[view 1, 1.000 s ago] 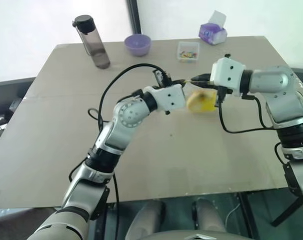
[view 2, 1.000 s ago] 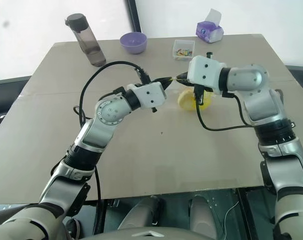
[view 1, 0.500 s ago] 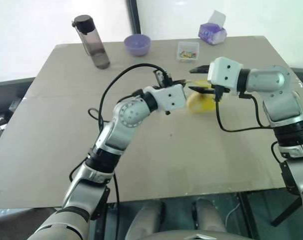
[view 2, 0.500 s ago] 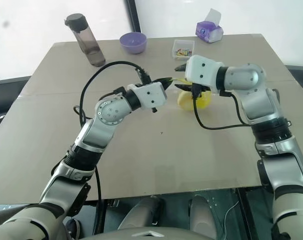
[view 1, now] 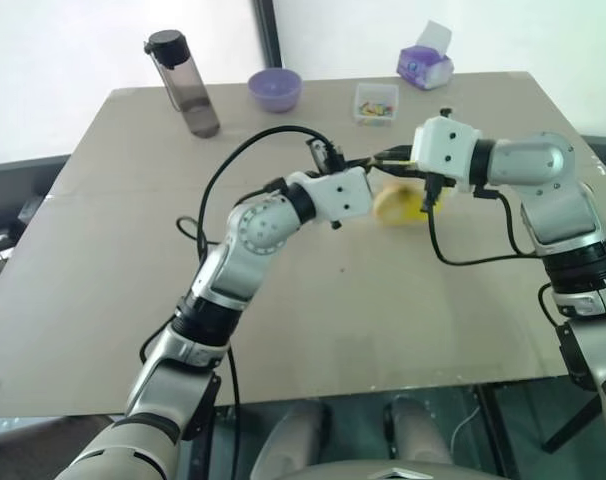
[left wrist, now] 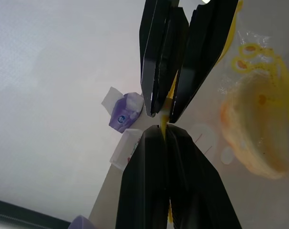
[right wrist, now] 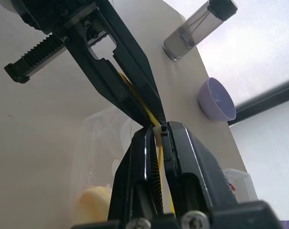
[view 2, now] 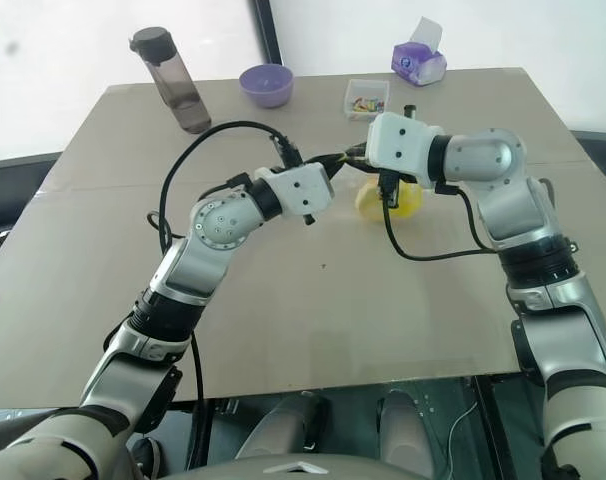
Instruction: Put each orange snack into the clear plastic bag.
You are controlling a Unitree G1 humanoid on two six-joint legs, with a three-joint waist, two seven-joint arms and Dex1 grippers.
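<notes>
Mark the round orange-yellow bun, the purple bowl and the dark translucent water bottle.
Round orange-yellow bun [view 1: 395, 206], left eye view, its domed top inside the bag.
Purple bowl [view 1: 275, 89], left eye view, its inside.
Dark translucent water bottle [view 1: 188, 91], left eye view, middle of its body.

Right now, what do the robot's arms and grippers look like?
Both arms are silver-grey metal with rounded joint housings and black bands. Each wrist ends in a boxy white block dotted with small dark screws. The left gripper and right gripper each carry two long, tapered black fingers; one finger shows a toothed rack. Loose black cables loop outside both arms.
</notes>
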